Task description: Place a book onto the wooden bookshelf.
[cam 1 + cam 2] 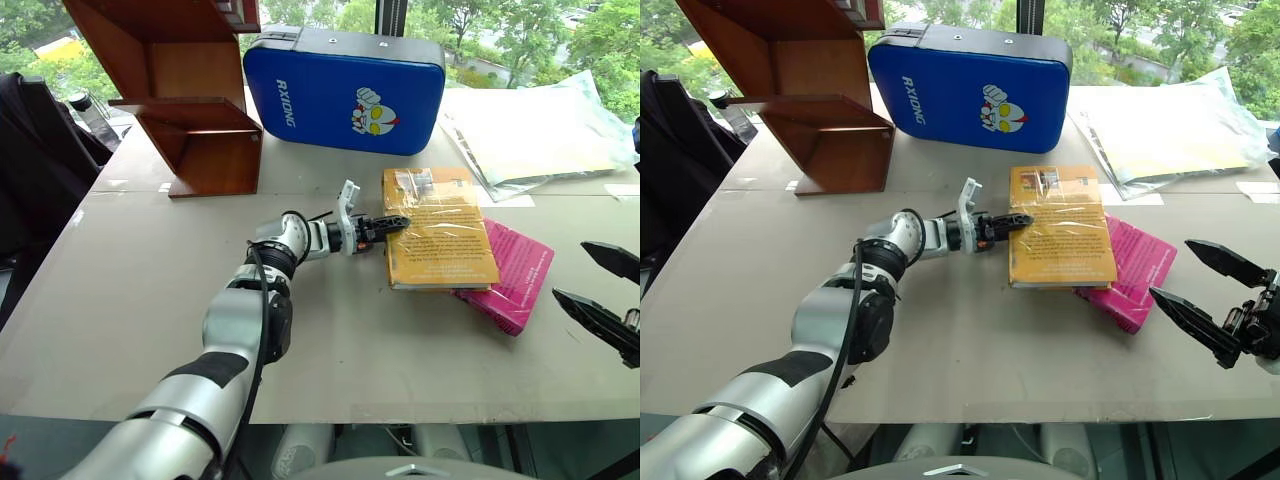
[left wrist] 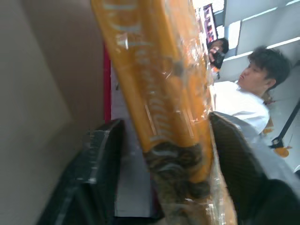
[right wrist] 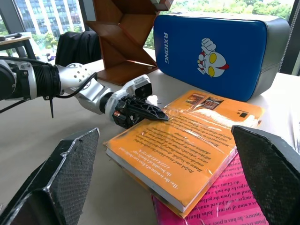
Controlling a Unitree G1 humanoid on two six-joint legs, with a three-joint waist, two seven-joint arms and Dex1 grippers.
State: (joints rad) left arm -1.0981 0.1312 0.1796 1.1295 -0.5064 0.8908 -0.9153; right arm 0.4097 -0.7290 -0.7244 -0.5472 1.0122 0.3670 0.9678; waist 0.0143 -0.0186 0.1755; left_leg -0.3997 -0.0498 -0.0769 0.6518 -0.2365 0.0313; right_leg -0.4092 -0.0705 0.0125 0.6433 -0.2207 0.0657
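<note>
Hiding beneath book (image 1: 440,240), pink book (image 1: 515,278) half-covered

Book (image 1: 440,240): lying on the pink book (image 1: 515,275), right of centre.
Shelf (image 1: 185,110): standing far left.
Case (image 1: 345,90): standing right of the shelf.

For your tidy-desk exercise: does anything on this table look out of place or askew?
Yes. The yellow-orange book lies skewed on the pink book, its lower end overhanging, not on the wooden bookshelf. The left gripper is closing on its edge.
</note>
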